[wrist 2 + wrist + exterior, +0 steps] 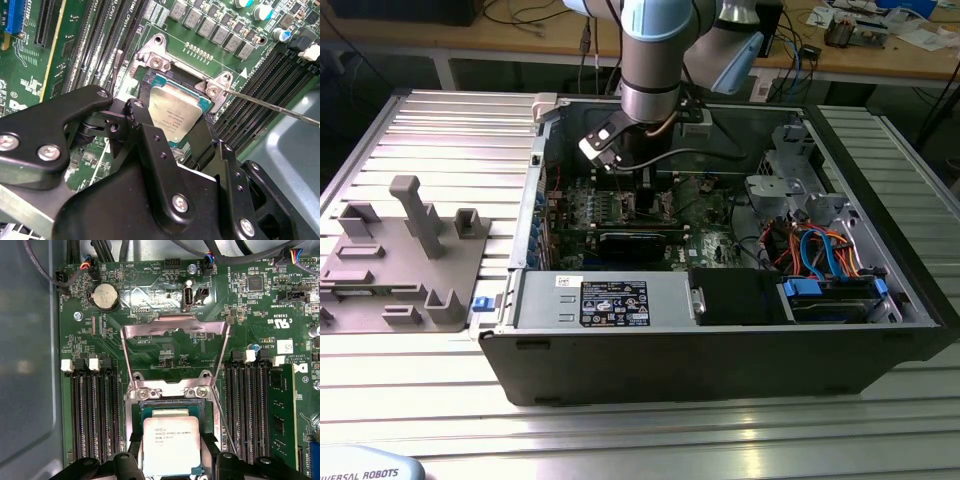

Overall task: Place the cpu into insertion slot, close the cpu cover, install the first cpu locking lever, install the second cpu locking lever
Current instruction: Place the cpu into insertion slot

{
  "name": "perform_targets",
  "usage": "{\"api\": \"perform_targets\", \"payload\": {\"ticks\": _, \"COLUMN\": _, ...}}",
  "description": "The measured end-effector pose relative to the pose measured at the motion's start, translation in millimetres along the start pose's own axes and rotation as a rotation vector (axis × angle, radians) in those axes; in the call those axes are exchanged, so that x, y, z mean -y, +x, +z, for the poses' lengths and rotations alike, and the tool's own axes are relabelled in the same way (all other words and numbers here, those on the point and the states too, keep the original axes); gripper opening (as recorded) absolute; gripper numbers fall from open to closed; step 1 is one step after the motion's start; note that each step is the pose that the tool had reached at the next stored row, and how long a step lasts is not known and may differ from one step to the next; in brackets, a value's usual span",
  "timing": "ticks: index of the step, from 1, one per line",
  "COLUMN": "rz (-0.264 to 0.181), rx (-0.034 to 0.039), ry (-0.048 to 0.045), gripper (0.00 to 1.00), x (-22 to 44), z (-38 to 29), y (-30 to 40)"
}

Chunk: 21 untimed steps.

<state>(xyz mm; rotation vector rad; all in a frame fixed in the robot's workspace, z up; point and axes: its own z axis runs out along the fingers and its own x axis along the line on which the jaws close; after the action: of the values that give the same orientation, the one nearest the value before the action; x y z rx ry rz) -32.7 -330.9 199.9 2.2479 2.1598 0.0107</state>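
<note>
A small flat square cpu with a dull silver-grey metal top (171,445) is sitting in the dark square insertion slot with its silvery rim (170,406) on the green motherboard (280,305). The black pincer (174,119) is pinching it by two opposite edges, its fingers (207,135) pressing against the chip's sides. The thin silvery frame of the cpu cover (150,330) is standing open, swung back on its hinge away from the slot. A thin wire locking lever (270,106) is sticking up and out past one corner of the socket. Rows of long black memory slots (95,410) are crowding both flanks of the socket, leaving the fingers little room, and a green memory module (280,415) is occupying one of the outer rows. The first wrist view is also showing a round silver coin cell (105,295) beyond the open cover. The exterior view is showing the wider setting: the grey and blue robot arm (650,60) is reaching down into an open black computer case (720,350) lying across the middle of the ribbed aluminium table (420,400). A grey moulded fixture (410,260) is resting beside the case toward the table's edge on the exterior view's left, and blue and orange cables (820,245) are bunching inside the case well apart from the socket.
</note>
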Motion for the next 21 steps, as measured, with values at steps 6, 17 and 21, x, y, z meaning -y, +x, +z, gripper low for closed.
{"api": "perform_targets", "payload": {"ticks": 6, "rz": 0.004, "rx": -0.0001, "ry": -0.0004, "gripper": 0.54, "x": -0.1, "z": -1.6, "y": 0.0}}
{"api": "perform_targets", "payload": {"ticks": 17, "rz": 0.006, "rx": 0.0005, "ry": -0.0001, "gripper": 0.54, "x": 0.0, "z": -1.8, "y": -2.0}}
{"api": "perform_targets", "payload": {"ticks": 21, "rz": 0.006, "rx": 0.0004, "ry": -0.0001, "gripper": 0.54, "x": -0.1, "z": -1.8, "y": -2.3}}
